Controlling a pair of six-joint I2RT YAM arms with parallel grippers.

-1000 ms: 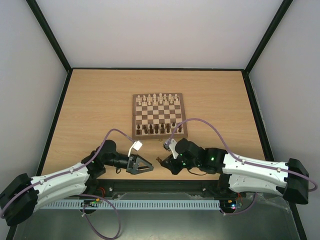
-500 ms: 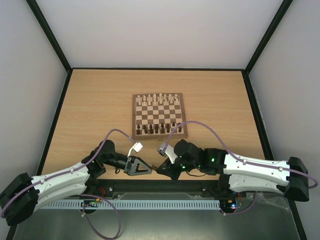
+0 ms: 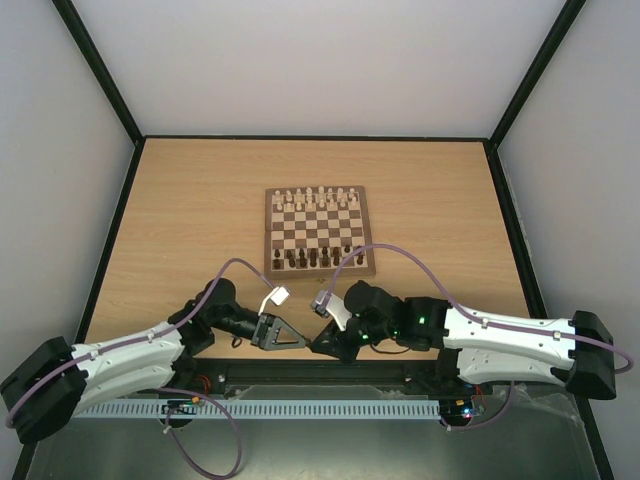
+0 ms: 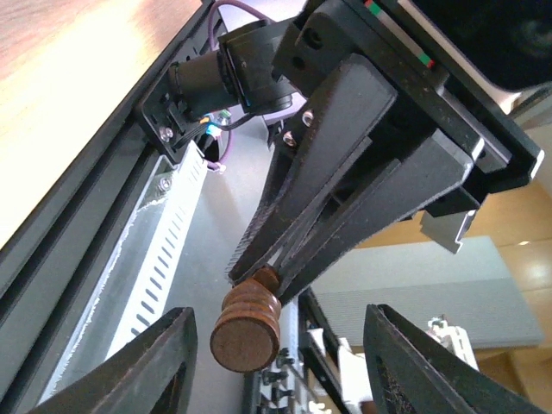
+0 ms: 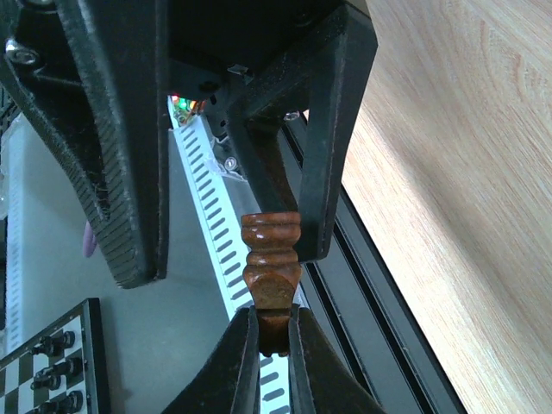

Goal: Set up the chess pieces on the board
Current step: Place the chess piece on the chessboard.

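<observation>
My right gripper (image 5: 274, 332) is shut on the narrow top end of a dark brown chess piece (image 5: 271, 259), held level above the table's near edge. The piece's round base (image 4: 247, 323) points at my left gripper (image 4: 276, 371). That gripper is open, one finger (image 5: 121, 172) well clear of the base and the other finger (image 5: 332, 129) right beside it. From above, the left gripper (image 3: 290, 338) and right gripper (image 3: 322, 345) meet tip to tip. The board (image 3: 270, 232) lies mid-table, with dark pieces (image 3: 315, 258) in its near rows and cream ones (image 3: 318, 197) along the far side.
A black frame rail (image 5: 379, 285) and a slotted white cable duct (image 4: 164, 250) run under the grippers along the table's near edge. Purple cables (image 3: 395, 248) loop from both wrists over the table in front of the board.
The left gripper's jaws are still wide open around the piece's base. The right gripper has shifted left and nearer, bringing the piece between the left fingers.
</observation>
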